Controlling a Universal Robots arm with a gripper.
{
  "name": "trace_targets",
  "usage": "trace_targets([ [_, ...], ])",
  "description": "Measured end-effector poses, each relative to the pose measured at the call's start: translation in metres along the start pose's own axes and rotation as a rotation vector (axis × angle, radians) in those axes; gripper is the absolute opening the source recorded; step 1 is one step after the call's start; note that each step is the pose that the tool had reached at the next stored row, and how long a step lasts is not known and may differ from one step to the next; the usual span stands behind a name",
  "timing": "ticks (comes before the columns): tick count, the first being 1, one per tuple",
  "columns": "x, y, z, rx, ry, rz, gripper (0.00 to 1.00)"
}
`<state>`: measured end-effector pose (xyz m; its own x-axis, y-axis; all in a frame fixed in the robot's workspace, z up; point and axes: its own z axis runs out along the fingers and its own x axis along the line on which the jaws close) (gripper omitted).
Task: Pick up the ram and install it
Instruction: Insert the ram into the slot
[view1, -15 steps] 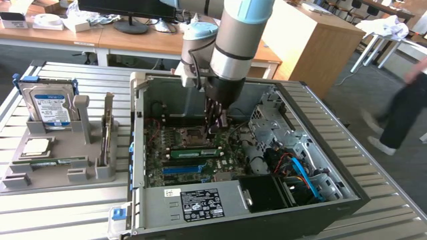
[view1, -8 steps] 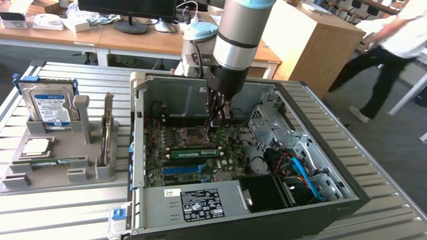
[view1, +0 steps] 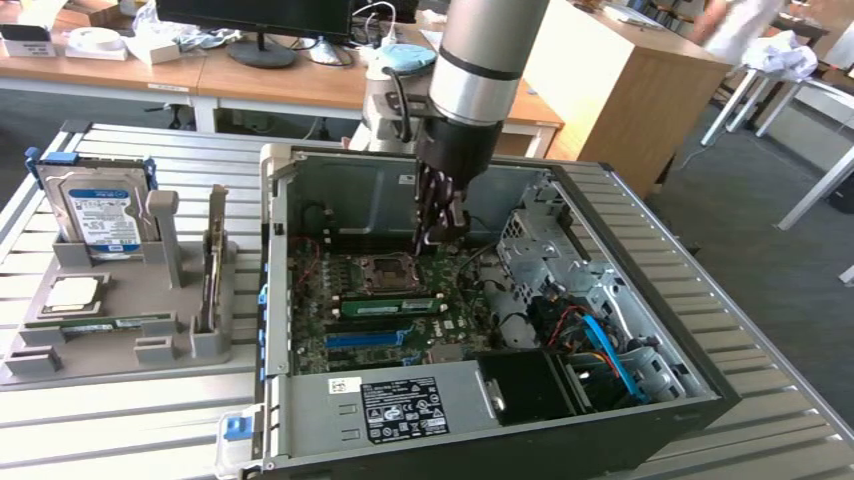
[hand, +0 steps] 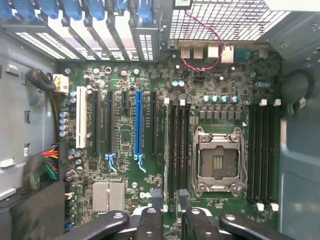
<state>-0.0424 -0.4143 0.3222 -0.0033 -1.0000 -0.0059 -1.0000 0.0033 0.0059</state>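
Hanging inside the open computer case (view1: 694, 350), the gripper (view1: 435, 238) sits at about 1 o'clock from the empty CPU socket (view1: 387, 270) in the exterior view. Its jaws are part open and empty, and the ram sits in a memory slot on the motherboard (view1: 400, 330). From the wrist, the gripper (hand: 168, 200) shows both fingertips (hand: 155, 197) apart with nothing between them. The ram lines up along the black memory slots (hand: 178, 150) beside the socket. At 9 o'clock from the case, a grey tray (view1: 107, 355) carries the hard drive (view1: 100, 215) and the processor chip (view1: 74, 292).
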Motion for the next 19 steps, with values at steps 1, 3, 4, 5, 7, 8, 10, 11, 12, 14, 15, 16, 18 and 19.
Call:
trace_targets([
  [1,0.0,0.0,-0.0012,0.0,0.0,0.0,0.25],
  [3,0.0,0.0,-0.0045,0.0,0.0,0.0,0.25],
  [4,0.0,0.0001,-0.0067,0.0,0.0,0.0,0.25],
  [5,0.0,0.0,-0.0087,0.0,-0.0001,0.0,0.25],
  [7,0.0,0.0001,-0.0131,0.0,-0.0001,0.0,0.25],
  [8,0.0,0.0001,-0.0154,0.0,0.0,0.0,0.25],
  [10,0.0,0.0001,-0.0198,-0.0001,0.0,0.0,0.25],
  [11,0.0,0.0001,-0.0218,-0.0001,0.0,0.0,0.25],
  [12,0.0,0.0001,-0.0235,0.0,0.0,0.0,0.25],
  [14,0.0,0.0002,-0.0268,0.0,0.0,0.0,0.25],
  [15,0.0,0.0002,-0.0284,0.0,0.0,0.0,0.25],
  [16,0.0,0.0002,-0.0299,0.0,-0.0001,0.0,0.25],
  [18,0.0,0.0002,-0.0319,0.0,-0.0001,0.0,0.25],
  [19,0.0,0.0002,-0.0319,0.0,-0.0002,0.0,0.25],
])
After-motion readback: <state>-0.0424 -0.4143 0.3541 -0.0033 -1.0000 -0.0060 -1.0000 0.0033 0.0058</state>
